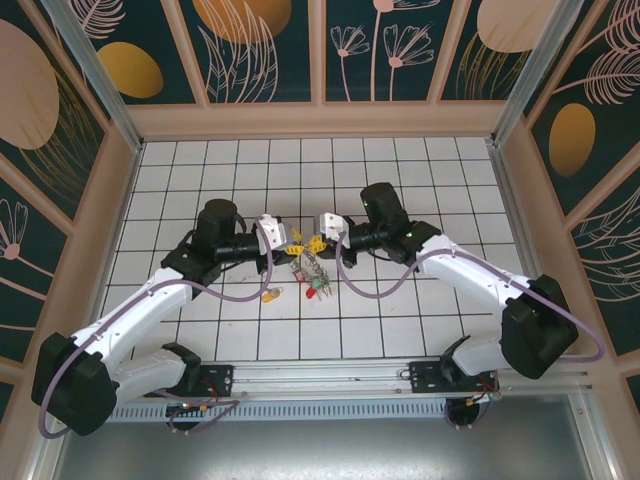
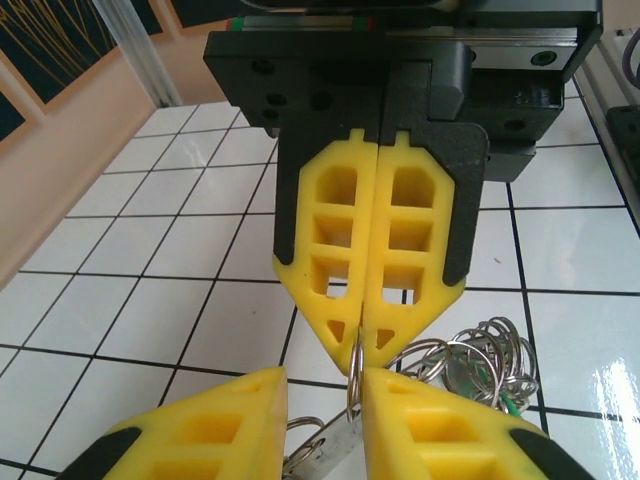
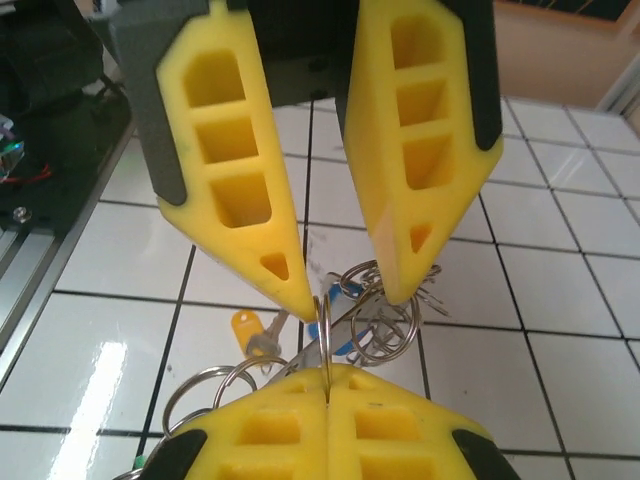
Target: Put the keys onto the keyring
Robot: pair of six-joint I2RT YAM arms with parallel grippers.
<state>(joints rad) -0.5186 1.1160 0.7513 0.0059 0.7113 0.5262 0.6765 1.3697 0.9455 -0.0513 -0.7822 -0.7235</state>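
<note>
My right gripper point(image 3: 328, 378) is shut on the keyring point(image 3: 326, 330), a thin silver split ring held edge-on above the tiles. The left gripper point(image 2: 315, 400) faces it tip to tip and is open. The keyring point(image 2: 354, 372) stands in its gap, close against one finger point(image 2: 420, 420), and the other finger is clear of it. In the top view the left gripper point(image 1: 292, 240) and right gripper point(image 1: 317, 241) meet at mid-table. Keys lie below: a yellow-headed one point(image 3: 250, 330), a blue-headed one point(image 3: 345, 335), and a red one point(image 1: 312, 290).
A tangle of spare silver rings point(image 2: 485, 355) hangs from the keyring over the white tiled table point(image 1: 400, 320) just beside the grippers. Wooden walls point(image 1: 115, 200) enclose the table. An aluminium rail point(image 1: 330, 375) runs along the near edge.
</note>
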